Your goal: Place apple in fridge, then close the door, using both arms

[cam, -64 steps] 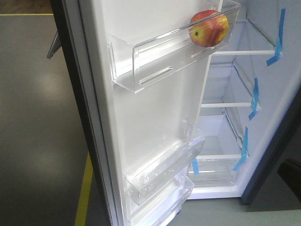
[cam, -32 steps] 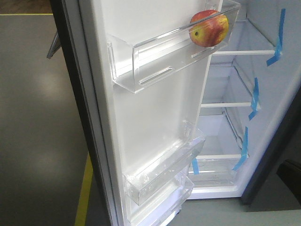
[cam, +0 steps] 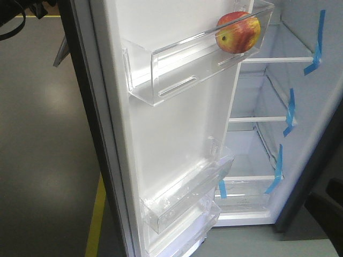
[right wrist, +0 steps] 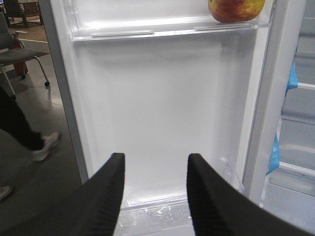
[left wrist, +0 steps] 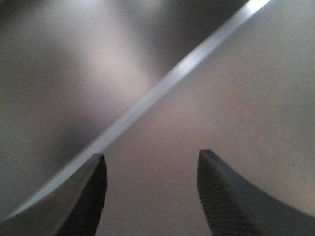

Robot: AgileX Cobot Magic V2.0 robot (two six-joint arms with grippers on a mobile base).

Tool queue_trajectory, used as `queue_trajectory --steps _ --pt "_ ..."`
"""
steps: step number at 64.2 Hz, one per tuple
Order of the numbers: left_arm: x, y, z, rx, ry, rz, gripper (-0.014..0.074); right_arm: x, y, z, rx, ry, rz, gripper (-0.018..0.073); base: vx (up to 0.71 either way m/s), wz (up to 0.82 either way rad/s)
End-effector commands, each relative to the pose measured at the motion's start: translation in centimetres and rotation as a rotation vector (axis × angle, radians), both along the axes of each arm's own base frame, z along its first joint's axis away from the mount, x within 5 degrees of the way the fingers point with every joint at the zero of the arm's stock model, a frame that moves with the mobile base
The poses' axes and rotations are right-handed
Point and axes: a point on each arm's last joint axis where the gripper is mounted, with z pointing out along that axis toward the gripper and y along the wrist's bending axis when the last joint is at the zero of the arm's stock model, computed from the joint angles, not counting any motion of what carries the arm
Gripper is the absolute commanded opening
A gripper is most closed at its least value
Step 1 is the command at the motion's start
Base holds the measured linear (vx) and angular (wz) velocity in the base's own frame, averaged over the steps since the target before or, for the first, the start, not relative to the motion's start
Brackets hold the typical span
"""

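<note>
Sitting in the upper door bin [cam: 177,69], the apple [cam: 238,32] is above the right gripper [right wrist: 156,158], fingers wide, empty; left gripper [left wrist: 151,156] likewise gapes.

Front cam: high, tilted down, mid-range, onto inner face of open door [cam: 177,123], fridge [cam: 252,155] interior at right. R wrist cam: sits behind right tool [right wrist: 155,157], faces door inner face square-on, close; apple [right wrist: 236,10] above-right of tool at top edge. L wrist cam: behind left tool [left wrist: 152,155], v. close to blurred grey surface [left wrist: 74,73] ahead, can't ID. Front + R wrist overlap: door inner face, upper bin [cam: 177,80], apple.
</note>
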Motion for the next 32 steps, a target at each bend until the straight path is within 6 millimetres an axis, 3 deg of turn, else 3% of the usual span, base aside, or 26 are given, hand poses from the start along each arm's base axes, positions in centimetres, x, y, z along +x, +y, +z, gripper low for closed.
queue_trajectory --steps 1,17,32 --pt "-2.1 -1.2 3.1 -0.039 -0.101 -0.094 0.0409 0.1 -0.2 1.0 0.032 -0.039 -0.025 0.0396 0.0 0.0" --pt "-3.8 -4.7 3.2 -0.035 -0.146 -0.264 0.0409 0.1 -0.1 1.1 0.036 -0.039 -0.024 0.0401 0.0 0.0" --pt "-6.0 -9.5 2.9 -0.006 -0.16 -0.432 0.0409 -0.2 0.4 1.3 0.092 -0.017 0.034 0.0401 0.0 0.0"
